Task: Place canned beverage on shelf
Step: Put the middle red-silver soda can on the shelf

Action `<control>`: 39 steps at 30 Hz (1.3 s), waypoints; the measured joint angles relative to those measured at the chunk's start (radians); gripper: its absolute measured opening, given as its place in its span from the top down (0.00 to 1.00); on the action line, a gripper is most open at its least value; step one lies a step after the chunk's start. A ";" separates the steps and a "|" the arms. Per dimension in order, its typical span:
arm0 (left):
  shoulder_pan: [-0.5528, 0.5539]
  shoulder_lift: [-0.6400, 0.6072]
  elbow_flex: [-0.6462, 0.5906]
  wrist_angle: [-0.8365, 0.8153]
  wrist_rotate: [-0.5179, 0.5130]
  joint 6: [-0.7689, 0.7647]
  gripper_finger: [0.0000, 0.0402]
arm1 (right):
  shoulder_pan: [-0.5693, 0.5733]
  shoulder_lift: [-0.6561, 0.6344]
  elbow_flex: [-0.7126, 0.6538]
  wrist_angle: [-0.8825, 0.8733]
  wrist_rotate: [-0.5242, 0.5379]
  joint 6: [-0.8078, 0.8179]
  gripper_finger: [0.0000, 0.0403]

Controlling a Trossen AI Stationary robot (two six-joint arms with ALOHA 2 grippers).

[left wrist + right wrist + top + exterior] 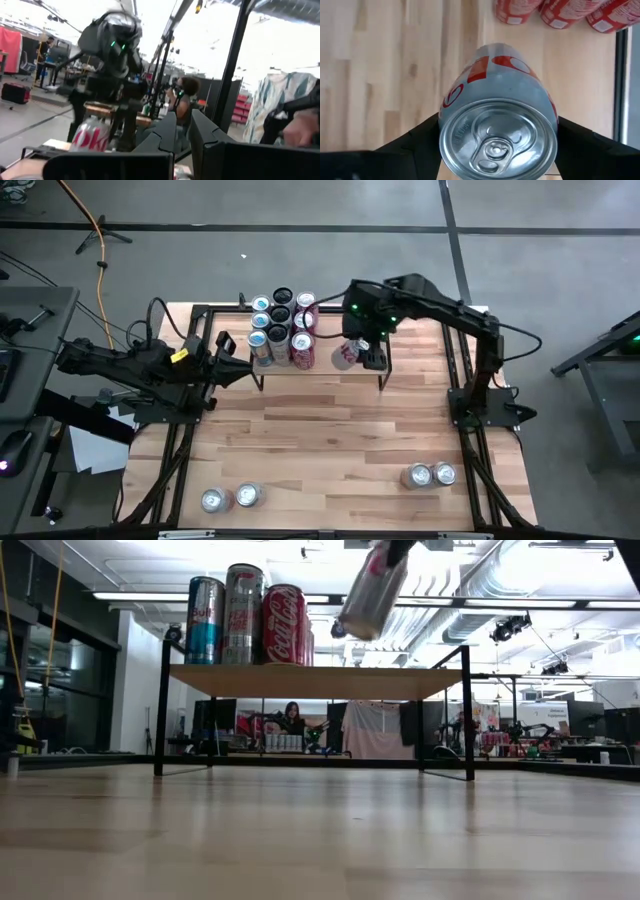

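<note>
Between the right gripper's [497, 137] jaws sits a tilted silver can [497, 130].

Cans [282, 328] crowding shelf [372, 365] left end, right half bare, tabletop [330, 440] centre open

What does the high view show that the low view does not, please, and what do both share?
Only the high view shows the pairs of cans near the table's front edge and the left tool, shut, beside the shelf. Only the low view shows a person beyond. Both show the cans grouped on the shelf and the silver can hanging tilted above it.
</note>
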 joint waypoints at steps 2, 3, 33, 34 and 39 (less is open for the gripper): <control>0.000 0.000 0.000 0.017 -0.007 -0.001 1.00 | -0.016 0.017 0.000 0.000 0.009 -0.025 0.30; 0.000 0.000 0.000 0.025 -0.013 -0.001 1.00 | -0.022 0.026 0.000 0.000 0.018 -0.026 0.30; 0.069 0.525 0.686 -0.894 -0.099 0.057 0.50 | 0.061 0.054 0.084 0.001 -0.118 0.049 0.30; 0.073 0.537 0.686 -0.893 -0.083 0.033 0.45 | 0.074 0.053 0.094 0.001 -0.118 0.058 0.30; 0.082 0.617 0.686 -0.859 -0.014 -0.041 0.26 | 0.133 0.053 0.122 0.003 -0.118 0.074 0.30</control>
